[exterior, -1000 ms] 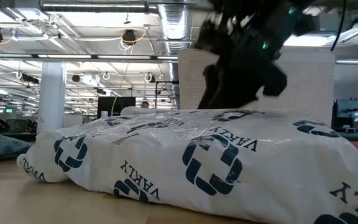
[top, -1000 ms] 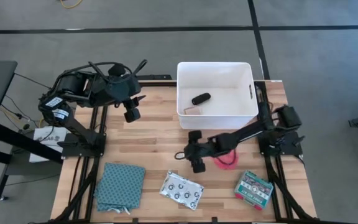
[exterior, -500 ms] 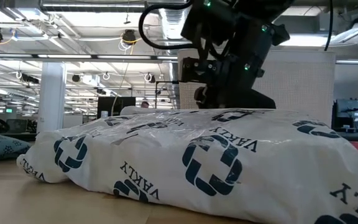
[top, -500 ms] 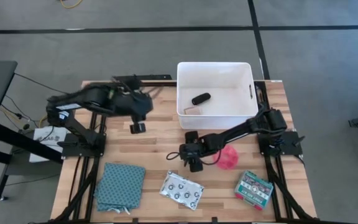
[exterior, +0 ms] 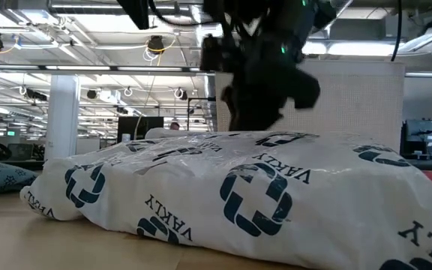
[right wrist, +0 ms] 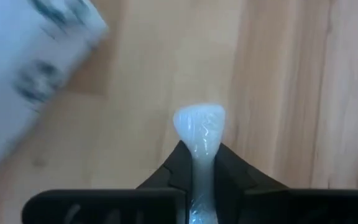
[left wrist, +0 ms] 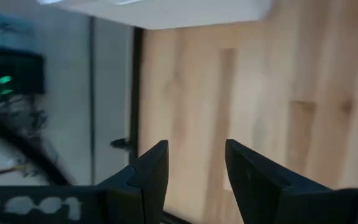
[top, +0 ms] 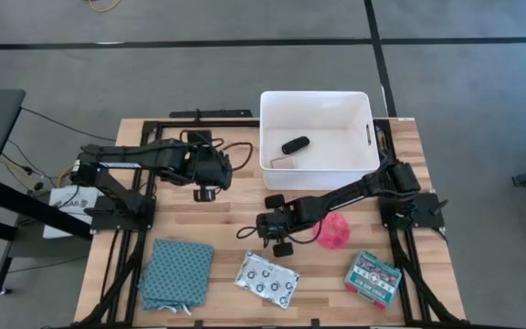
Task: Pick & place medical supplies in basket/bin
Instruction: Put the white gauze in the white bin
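— What lay around the arms, from the left?
— A teal cloth (top: 176,271), the left gripper (top: 203,194) with fingers spread over bare wood, the silvery dotted packet (top: 267,280), then the right gripper (top: 245,232) pinching a white stick (right wrist: 199,127).
— And further right?
— Pink spiky ball (top: 334,232), green-and-red box (top: 373,274); black cylinder (top: 295,145) and beige roll (top: 281,161) inside the tub (top: 365,103).

arms (top: 144,157): dark, jointed | black cables | fingers (left wrist: 151,171): black, wedge-shaped
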Action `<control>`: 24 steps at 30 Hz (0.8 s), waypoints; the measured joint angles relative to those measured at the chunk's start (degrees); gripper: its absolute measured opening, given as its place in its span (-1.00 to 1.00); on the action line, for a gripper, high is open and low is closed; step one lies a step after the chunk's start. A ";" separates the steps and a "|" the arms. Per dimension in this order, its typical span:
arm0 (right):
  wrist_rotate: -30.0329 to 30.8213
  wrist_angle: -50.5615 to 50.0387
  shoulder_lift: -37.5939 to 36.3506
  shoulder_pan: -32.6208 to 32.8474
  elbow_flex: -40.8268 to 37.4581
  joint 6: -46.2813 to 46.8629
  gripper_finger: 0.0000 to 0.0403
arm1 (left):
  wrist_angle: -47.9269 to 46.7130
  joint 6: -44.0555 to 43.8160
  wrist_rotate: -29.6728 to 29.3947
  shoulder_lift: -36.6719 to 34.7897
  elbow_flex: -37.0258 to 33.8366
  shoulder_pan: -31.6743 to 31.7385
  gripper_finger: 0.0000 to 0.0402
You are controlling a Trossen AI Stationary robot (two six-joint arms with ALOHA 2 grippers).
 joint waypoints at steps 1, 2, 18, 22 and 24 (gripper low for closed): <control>0.10 -1.34 0.00 0.37 1.82 -0.01 -0.85 | -0.17 -0.85 -1.54 -0.43 0.00 0.00 -0.26; 0.29 -2.78 0.00 0.79 3.78 0.00 -0.82 | -0.36 -1.63 -3.12 -1.14 0.02 0.00 -0.26; 57.10 -37.77 -0.26 6.55 36.08 7.97 -0.80 | -1.43 -14.90 -8.43 -17.32 0.06 0.02 -0.26; 62.17 -48.78 -0.26 3.32 38.66 18.48 -0.80 | -1.65 -18.75 -9.24 -19.96 0.06 -0.87 -0.26; 60.08 -57.14 -0.26 0.49 39.11 25.38 -0.81 | -1.65 -19.76 -10.56 -20.91 0.06 -1.87 -0.26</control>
